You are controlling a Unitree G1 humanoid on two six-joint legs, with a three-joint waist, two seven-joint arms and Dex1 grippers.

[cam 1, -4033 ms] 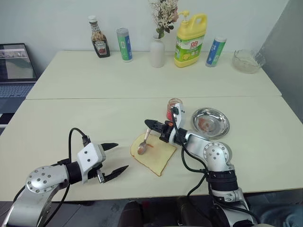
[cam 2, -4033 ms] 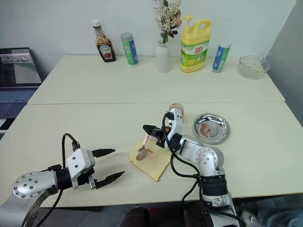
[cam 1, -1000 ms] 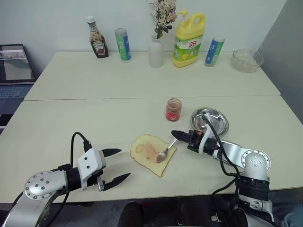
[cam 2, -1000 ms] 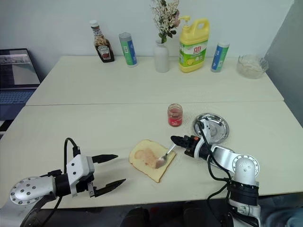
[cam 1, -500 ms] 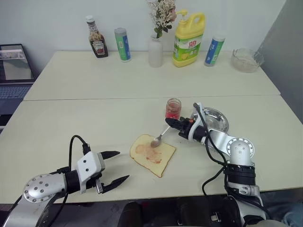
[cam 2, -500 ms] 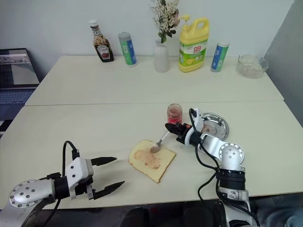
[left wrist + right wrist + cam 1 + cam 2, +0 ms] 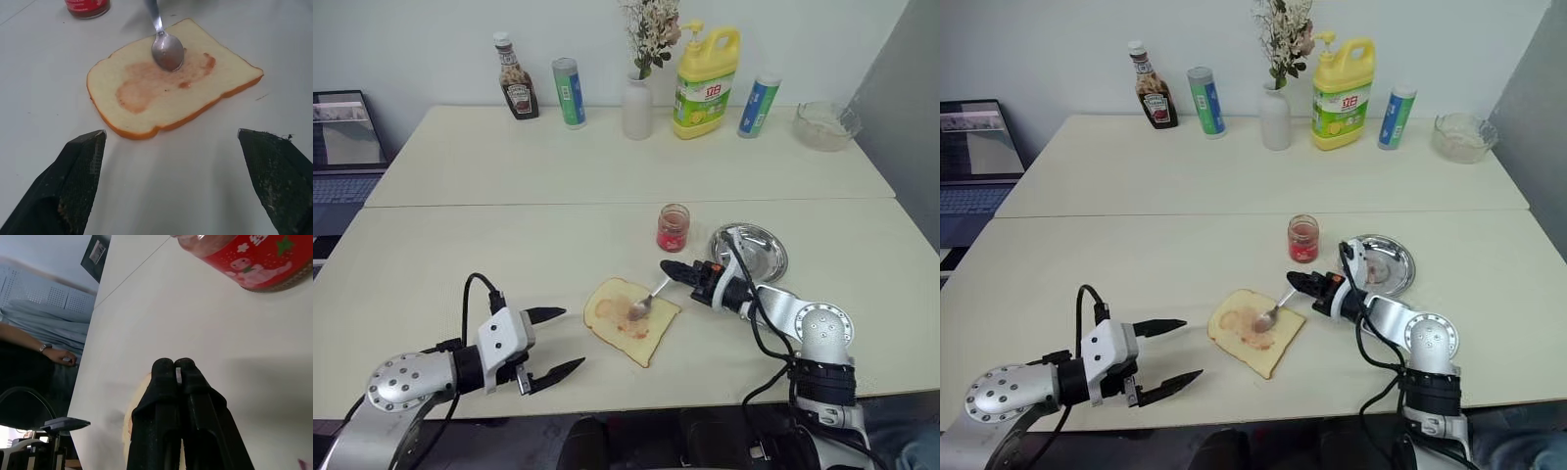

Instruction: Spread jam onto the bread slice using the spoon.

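Observation:
The bread slice (image 7: 628, 323) lies flat near the table's front edge, with a thin reddish smear of jam (image 7: 145, 84) across its top. My right gripper (image 7: 668, 267) is shut on the handle of the spoon (image 7: 646, 299) and reaches in from the slice's right. The spoon's bowl (image 7: 167, 51) rests on the smeared part. The jam jar (image 7: 673, 227) stands just behind the slice. My left gripper (image 7: 570, 338) hovers open to the left of the bread, nothing between its fingers (image 7: 80, 164).
A round steel dish (image 7: 751, 253) sits right of the jar. Along the far edge stand a ketchup bottle (image 7: 516, 76), a green can (image 7: 570, 92), a vase (image 7: 637, 108), a yellow detergent bottle (image 7: 705, 70), a blue can (image 7: 758, 106) and a glass bowl (image 7: 822, 125). A laptop (image 7: 347, 127) is far left. A person (image 7: 34, 333) stands on the near side of the table.
My right gripper has swept the spoon from the near right of the bread to its far side and back toward the middle. The left gripper has stayed put.

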